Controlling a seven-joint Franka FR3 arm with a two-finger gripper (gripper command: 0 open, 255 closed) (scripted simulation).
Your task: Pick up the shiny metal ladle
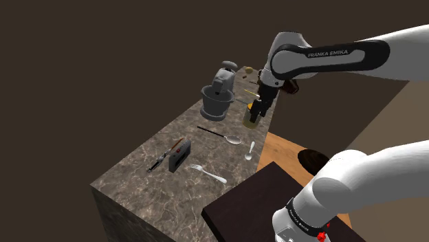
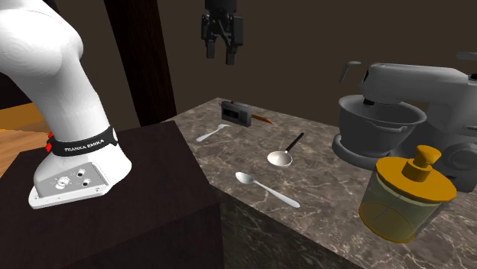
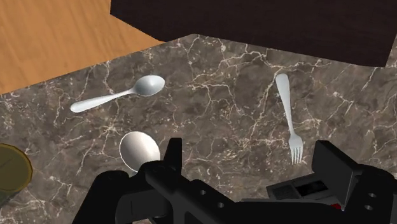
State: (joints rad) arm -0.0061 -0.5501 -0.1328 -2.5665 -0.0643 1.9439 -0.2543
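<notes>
Ladle [image 1: 223, 135] first, from the shoulder view: it lies flat on the marble desk [image 1: 144, 172], its dark handle pointing toward the mixer [image 1: 218, 94] and its shiny bowl toward the spoon [image 1: 250, 150] just beside it. A fork [image 1: 208, 174] lies farther along. The gripper [image 1: 256, 110] hangs well above the surface, off to this view's right of the ladle and in front of a yellowish jar [image 1: 250, 122]. That height looks chosen to carry the hand over the utensils without knocking them, and the reach down is not yet made.

From the second exterior view, the gripper [image 2: 221, 55] sits at the top of the picture, high over the desk [image 2: 329, 206]. Its fingers [image 2: 232, 50] are spread with nothing between them, as suits a hand about to take something. The ladle [image 2: 286, 151] rests mid-desk between the fork [image 2: 212, 134] and the mixer [image 2: 397, 115], bowl facing up and thin black handle slanting away. The spoon [image 2: 264, 187] lies nearer the edge, a dark box [image 2: 235, 112] lies beyond the fork, and the jar [image 2: 405, 195] stands well apart.

The wrist view looks down at the marble. The ladle's pale bowl [image 3: 140, 149] shows just beside one of the fingers [image 3: 173, 151], not between the two, and its handle is hidden behind the hand. The spoon [image 3: 121, 94] and fork [image 3: 287, 114] lie ahead. The gripper [image 3: 252, 149] probably has to shift sideways to centre on the ladle. The slim handle seems a surer place to pinch than the rounded bowl, which could slip.
</notes>
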